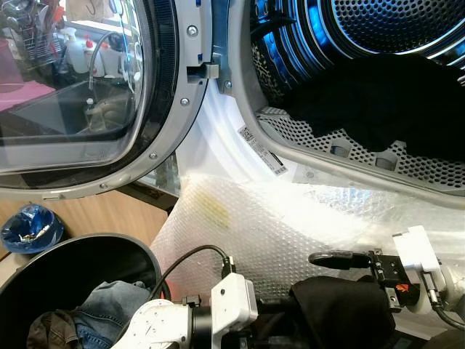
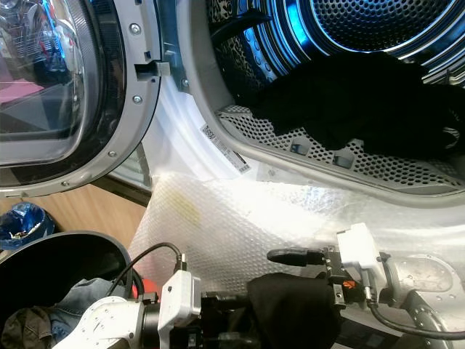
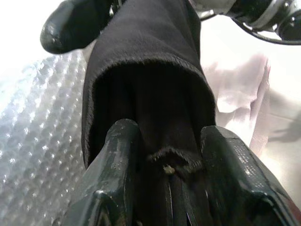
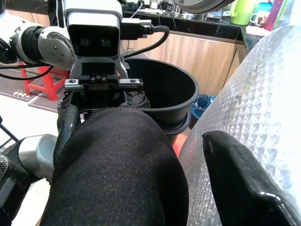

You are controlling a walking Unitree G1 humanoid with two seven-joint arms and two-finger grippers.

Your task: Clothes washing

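Left gripper [image 3: 164, 155] jaws spread apart, black garment [image 1: 341, 313] loose between both fingers in the left wrist view. Right gripper [image 1: 349, 270] jaws spread apart, one finger [image 4: 244, 188] lying free beside the cloth against the bubble wrap [image 1: 240, 233], the other hidden under the fabric; nothing clamped, by the look of it. Garment low between the two arms, in front of and below the drum opening, not yet over the lip. Beyond: washer door [image 1: 87, 94] swung fully open to the left; drum [image 1: 378, 43] lit blue, already holding a dark pile of clothes [image 1: 385, 102] on the perforated wall. Black basket [image 1: 43, 269] down at left, with denim [image 1: 109, 305] and a darker item [image 1: 51, 327] inside. Judgement: loading partly done — some laundry in, one piece in transit, at least two pieces left in basket; door closing and start of cycle outstanding.
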